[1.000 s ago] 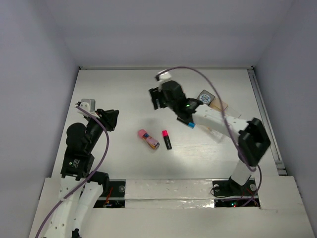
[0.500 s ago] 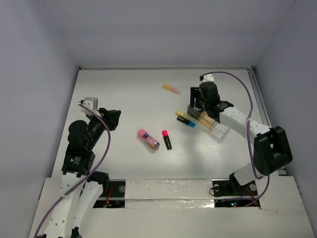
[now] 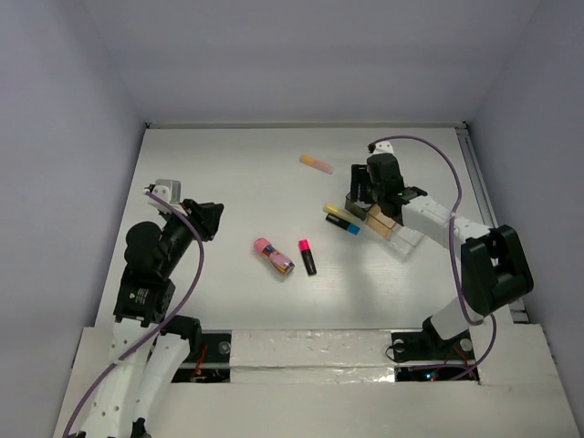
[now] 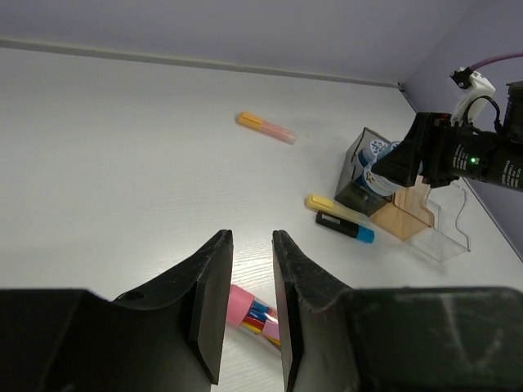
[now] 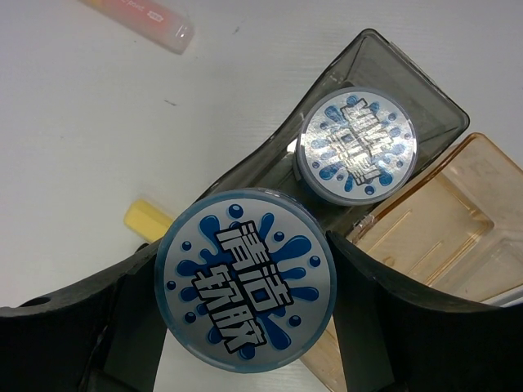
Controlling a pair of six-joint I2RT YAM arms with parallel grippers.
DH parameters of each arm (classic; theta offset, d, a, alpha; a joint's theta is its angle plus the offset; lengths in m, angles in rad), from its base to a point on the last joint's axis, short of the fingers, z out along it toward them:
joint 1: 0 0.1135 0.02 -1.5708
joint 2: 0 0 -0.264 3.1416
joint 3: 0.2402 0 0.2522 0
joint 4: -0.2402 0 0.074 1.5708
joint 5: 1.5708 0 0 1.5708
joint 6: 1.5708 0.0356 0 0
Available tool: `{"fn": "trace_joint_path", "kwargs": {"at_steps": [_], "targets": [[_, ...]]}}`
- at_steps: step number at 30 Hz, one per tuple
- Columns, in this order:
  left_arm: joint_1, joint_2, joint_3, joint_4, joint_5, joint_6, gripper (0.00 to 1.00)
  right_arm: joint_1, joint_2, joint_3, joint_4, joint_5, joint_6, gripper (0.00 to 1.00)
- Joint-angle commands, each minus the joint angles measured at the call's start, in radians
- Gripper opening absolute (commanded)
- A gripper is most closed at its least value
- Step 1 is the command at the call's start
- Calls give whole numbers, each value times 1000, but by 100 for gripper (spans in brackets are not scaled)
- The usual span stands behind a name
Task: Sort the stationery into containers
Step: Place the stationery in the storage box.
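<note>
My right gripper [image 3: 363, 193] is shut on a round blue-and-white roll [image 5: 247, 279] and holds it over the near end of the dark grey tray [image 5: 425, 98]. A second roll [image 5: 357, 144] lies inside that tray. The tan tray [image 5: 458, 220] and the clear tray [image 3: 408, 240] adjoin it. A yellow marker [image 3: 336, 212] and a blue-tipped marker [image 3: 344, 224] lie just left of the trays. A pale orange marker [image 3: 316, 163] lies farther back. The pink-capped tube [image 3: 273, 255] and the pink-capped black marker [image 3: 307, 256] lie mid-table. My left gripper [image 3: 208, 219] is open and empty, hovering left of the tube [image 4: 249, 309].
White walls enclose the table on three sides. A rail runs along the right edge [image 3: 488, 219]. The right arm's purple cable [image 3: 438, 155] arcs above the trays.
One second ago my right gripper was over the table's middle back; it has swung right to the trays with the roll and now holds nearly still. The left arm has barely moved.
</note>
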Motion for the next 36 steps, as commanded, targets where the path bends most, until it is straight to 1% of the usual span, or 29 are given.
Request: {"fn": "trace_joint_path", "kwargs": {"at_steps": [1, 3, 5, 10, 12, 15, 17, 23, 25, 26, 29, 32, 33, 34, 35, 36], "targets": [[2, -17, 28, 41, 12, 2, 23, -9, 2, 32, 78, 2, 6, 51], [2, -11, 32, 39, -2, 2, 23, -18, 2, 33, 82, 11, 11, 54], [2, 0, 31, 47, 16, 2, 23, -18, 12, 28, 92, 14, 6, 56], [2, -4, 32, 45, 4, 1, 23, -18, 32, 42, 90, 34, 3, 57], [2, 3, 31, 51, 22, 1, 23, -27, 39, 45, 90, 31, 5, 58], [2, -7, 31, 47, 9, 1, 23, -28, 41, 52, 90, 46, 3, 65], [2, 5, 34, 48, 10, 1, 23, -28, 32, 56, 90, 57, 3, 72], [2, -1, 34, 47, 5, 2, 23, -28, 9, 62, 87, 66, 0, 73], [2, 0, 31, 48, 16, 1, 23, -28, 7, 63, 81, 63, 0, 79], [2, -6, 29, 48, 19, 1, 23, -28, 5, 69, 78, 60, -6, 84], [2, -7, 31, 44, 4, 4, 23, -28, -5, 72, 64, 54, -11, 87], [2, -4, 31, 48, 18, 1, 23, -28, -22, 80, 61, 27, -20, 88], [2, -9, 29, 47, 16, 1, 23, -28, -24, 86, 55, 22, -22, 87], [2, -14, 31, 44, 13, 1, 23, -28, -31, 88, 59, 13, -22, 81], [2, -12, 31, 44, 4, 2, 23, -28, -33, 86, 69, -7, -41, 55], [2, -7, 32, 47, 4, 1, 23, -28, -31, 95, 88, -77, -55, 38]]}}
